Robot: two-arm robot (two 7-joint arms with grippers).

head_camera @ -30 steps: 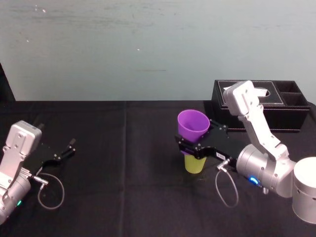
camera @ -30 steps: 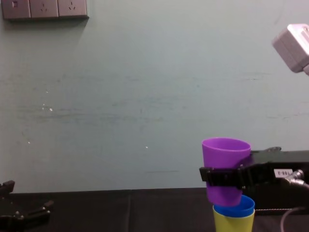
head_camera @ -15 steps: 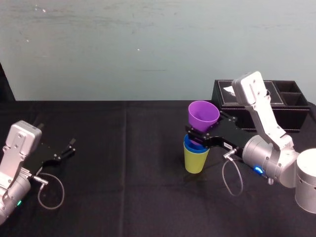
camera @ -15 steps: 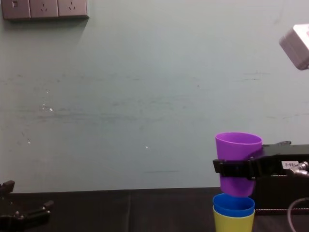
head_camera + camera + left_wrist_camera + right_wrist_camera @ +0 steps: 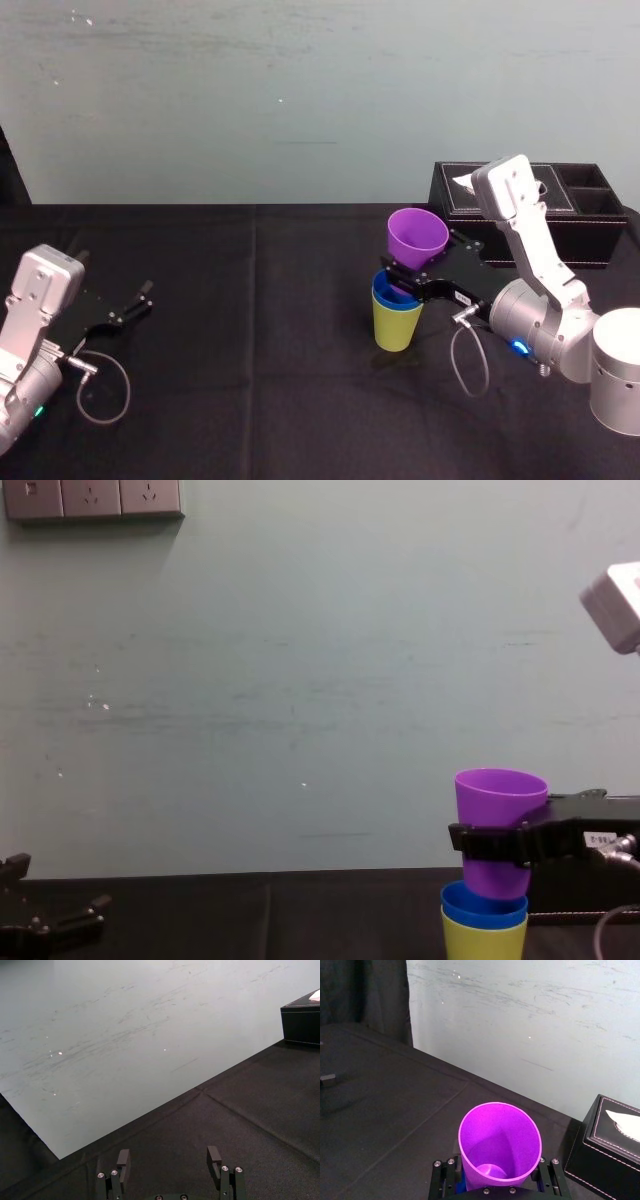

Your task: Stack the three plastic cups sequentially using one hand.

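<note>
Head: yellow-green cup (image 5: 397, 326) stands upright right of centre on the worktop (image 5: 250, 350), with the blue cup (image 5: 393, 297) nested in it. The right gripper (image 5: 408, 274) is clamped on the purple cup (image 5: 417, 236) low on its wall, upright, directly over the stack. The box (image 5: 560, 235) sits at the far edge behind that arm. Open worktop to the left and in front of the stack. The left gripper (image 5: 135, 303) is parked far left, well apart.

Left wrist: its fingers (image 5: 214, 1157) are spread with nothing between them. Bare worktop ahead up to the wall (image 5: 125, 1025).

Right wrist: purple cup between the jaws, mouth up, a blue sliver beneath, box near.

Chest: purple base is at the blue mouth; can't tell if seated. Blue rim shows above the yellow-green.
</note>
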